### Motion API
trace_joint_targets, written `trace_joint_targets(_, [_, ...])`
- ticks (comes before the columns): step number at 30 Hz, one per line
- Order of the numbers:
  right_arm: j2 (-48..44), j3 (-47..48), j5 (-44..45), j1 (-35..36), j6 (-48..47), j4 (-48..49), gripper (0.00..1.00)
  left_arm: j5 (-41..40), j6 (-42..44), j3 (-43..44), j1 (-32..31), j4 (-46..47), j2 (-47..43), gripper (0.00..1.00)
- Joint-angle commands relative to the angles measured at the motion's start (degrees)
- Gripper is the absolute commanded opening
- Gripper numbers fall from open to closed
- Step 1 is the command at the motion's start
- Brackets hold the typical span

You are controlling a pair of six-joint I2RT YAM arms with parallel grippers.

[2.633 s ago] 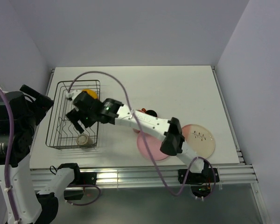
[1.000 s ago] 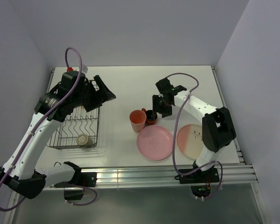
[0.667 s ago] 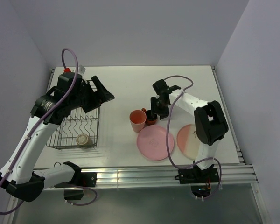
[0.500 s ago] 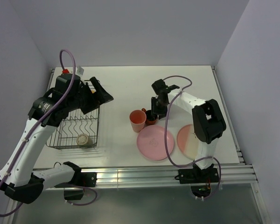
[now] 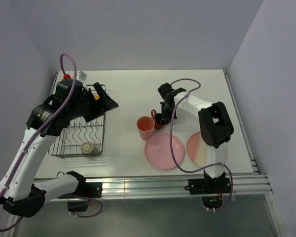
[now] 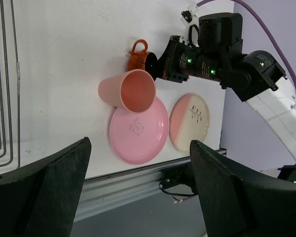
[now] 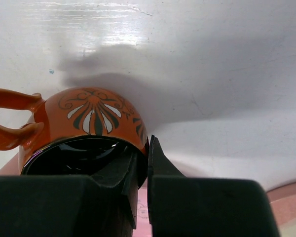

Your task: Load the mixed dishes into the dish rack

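Note:
My right gripper [image 5: 161,117] [image 7: 143,154] is shut on the rim of the small dark red-brown cup [image 5: 157,119] [image 7: 91,117], one finger inside and one outside. The cup stands on the table beside the pink tumbler [image 5: 146,127] [image 6: 130,91]. In front of them lie the pink plate [image 5: 164,150] [image 6: 138,128] and the pink-and-cream plate [image 5: 200,148] [image 6: 190,121]. My left gripper [image 5: 106,100] [image 6: 139,144] hangs open and empty above the right edge of the dish rack [image 5: 69,139]. The speckled beige cup [image 5: 88,147] sits in the rack's near end; the orange-yellow bowl [image 5: 94,97] is mostly hidden behind the left arm.
The rack's wires [image 6: 5,74] run along the left edge of the left wrist view. The table's near edge with its aluminium rail [image 5: 148,185] lies just in front of the plates. Purple cables loop above both arms.
The right gripper moved right and down onto the red-brown cup and shut on its rim. The left arm moved right and slightly down over the rack, still open.

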Motion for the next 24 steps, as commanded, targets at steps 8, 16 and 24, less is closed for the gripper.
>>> trace_joint_targets(8, [-4.44,7.82,11.93,1.36,-0.32,-4.35,0.0,2.89,-1.99,7.27,-0.14,-0.41,1.64,0.86])
trace_joint_targets(16, [-17.53,11.52,27.13,7.68,-6.82,-3.13,0.0,17.39,-16.13,9.75,-0.14,2.56,7.27,0.75])
trace_joint_targets(24, [-31.76,7.74,41.1,19.62,-14.11,3.9,0.0,24.61,-26.78,0.08,-0.14,9.35,5.07,0.76])
